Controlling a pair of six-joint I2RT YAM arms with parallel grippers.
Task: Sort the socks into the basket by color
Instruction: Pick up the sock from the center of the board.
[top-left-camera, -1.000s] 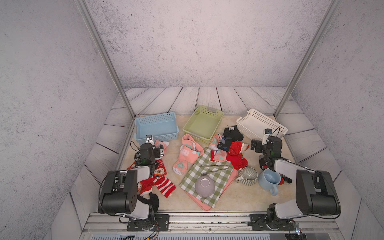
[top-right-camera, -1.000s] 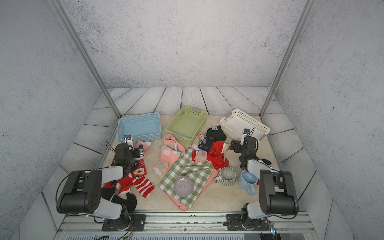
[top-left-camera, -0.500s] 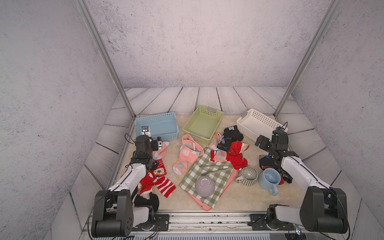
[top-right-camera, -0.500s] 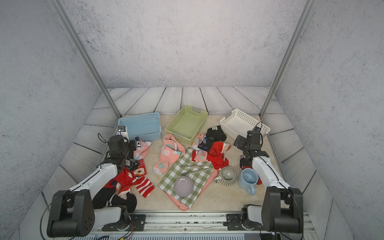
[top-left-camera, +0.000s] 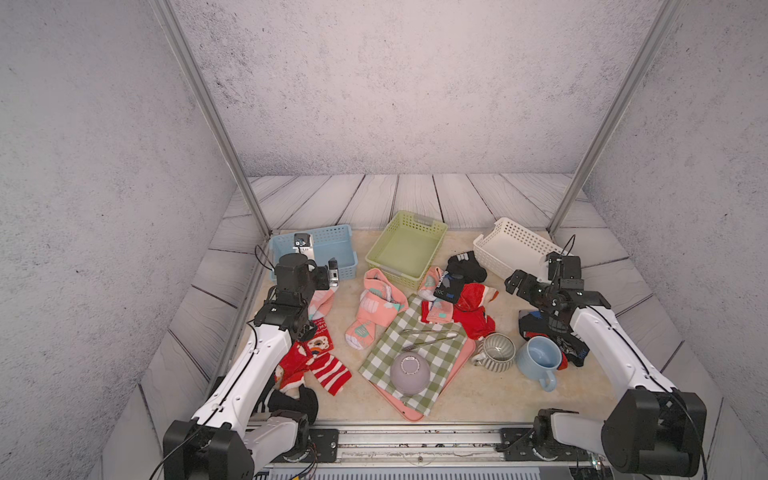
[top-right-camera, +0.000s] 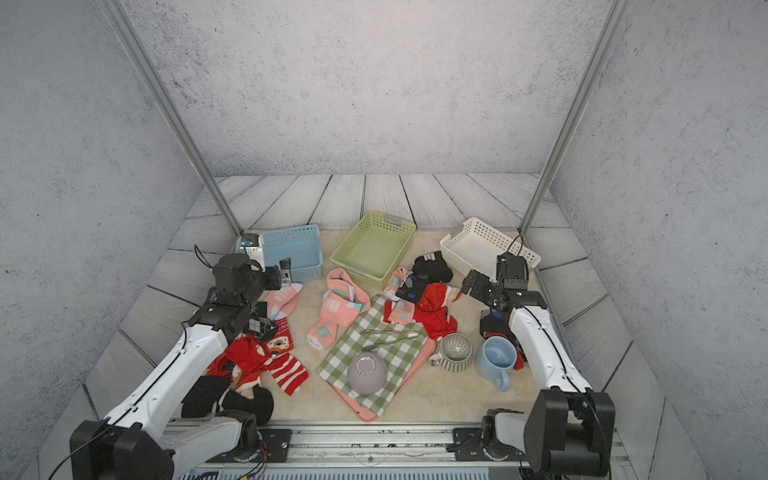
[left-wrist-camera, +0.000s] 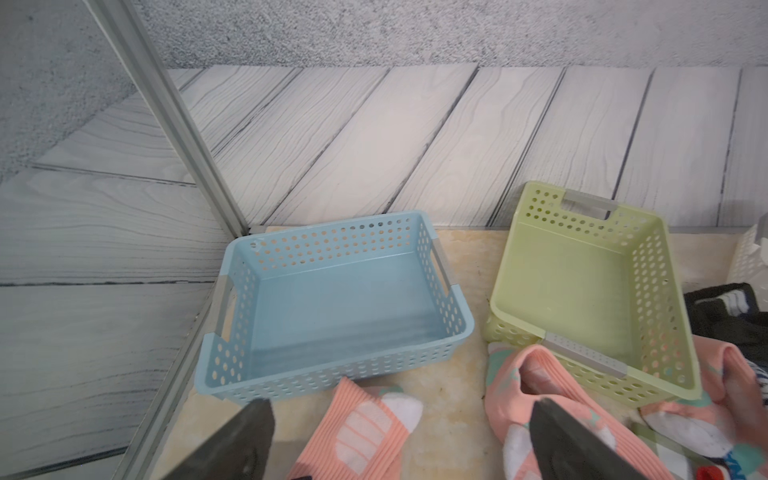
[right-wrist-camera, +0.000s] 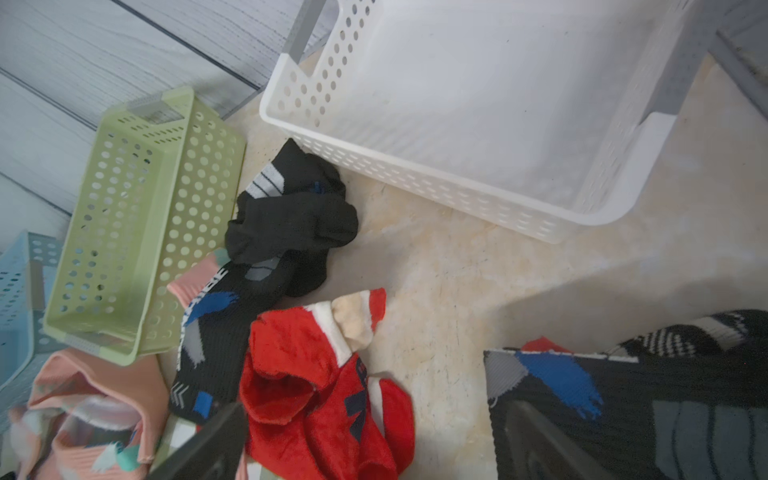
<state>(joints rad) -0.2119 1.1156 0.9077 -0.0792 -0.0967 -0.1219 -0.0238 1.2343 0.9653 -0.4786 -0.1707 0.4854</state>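
Fingers (left-wrist-camera: 245, 436) of both grippers spread wide, empty. Both top views: socks (top-left-camera: 374, 309) all loose, baskets (top-left-camera: 405, 253) empty. L wrist: left gripper (left-wrist-camera: 401, 405) over pink sock (left-wrist-camera: 365, 432) by blue basket (left-wrist-camera: 332, 361). R wrist: right gripper (right-wrist-camera: 374, 409) beside red sock (right-wrist-camera: 316, 374). Prob. 1st pick; next: drop, pinch.

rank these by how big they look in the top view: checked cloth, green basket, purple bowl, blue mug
1. checked cloth
2. green basket; it sits farther from the camera, so its true size may be closer to the cloth's
3. purple bowl and blue mug: they look about alike, so no ranking
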